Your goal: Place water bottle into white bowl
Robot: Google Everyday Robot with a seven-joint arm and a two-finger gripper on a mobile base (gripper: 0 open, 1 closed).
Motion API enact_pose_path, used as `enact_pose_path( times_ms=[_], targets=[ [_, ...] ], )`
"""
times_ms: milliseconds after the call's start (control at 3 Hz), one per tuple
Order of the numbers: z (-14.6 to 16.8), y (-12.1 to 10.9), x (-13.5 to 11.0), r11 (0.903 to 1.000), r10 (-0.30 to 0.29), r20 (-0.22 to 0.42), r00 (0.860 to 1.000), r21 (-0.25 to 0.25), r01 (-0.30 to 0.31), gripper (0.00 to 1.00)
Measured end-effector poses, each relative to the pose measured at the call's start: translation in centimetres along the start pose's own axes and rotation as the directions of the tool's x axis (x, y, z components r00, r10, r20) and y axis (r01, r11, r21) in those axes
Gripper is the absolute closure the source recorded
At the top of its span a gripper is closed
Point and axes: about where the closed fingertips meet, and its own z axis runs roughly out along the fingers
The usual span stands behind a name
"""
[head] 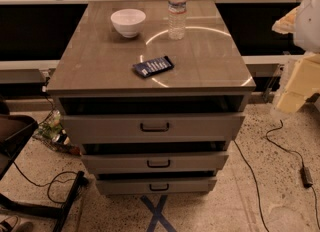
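Two task things stand far on the grey counter [100, 66]: the clear ribbed plastic water bottle [177, 11], upright, just right of the small glossy white ceramic bowl [128, 22], not touching it. The bottle is probably light, smooth and a little squeezable, so the ribbed middle seems the best hold. The pale claw [295, 88] is at the right edge, well apart; it is open.

Upper centre, water bottle [177, 11]: clear ribbed plastic. Beside it, white bowl [128, 22]: glossy ceramic look. The surface [100, 61]: smooth, glossy grey, reflective. Dark packet [153, 66]: shiny. Right edge, claw [295, 90]: matt cream plastic look.
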Motion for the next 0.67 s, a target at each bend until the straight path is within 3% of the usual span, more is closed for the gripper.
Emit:
enact_pose_path(
  times_ms=[333, 667],
  targets=[
    [0.0, 0.0, 0.0, 1.0000, 0.000, 0.000, 1.000, 0.000, 0.000, 0.00],
    [0.0, -2.6, -0.5, 0.9977, 0.036, 0.063, 0.997, 0.054, -0.040, 0.00]
  ],
)
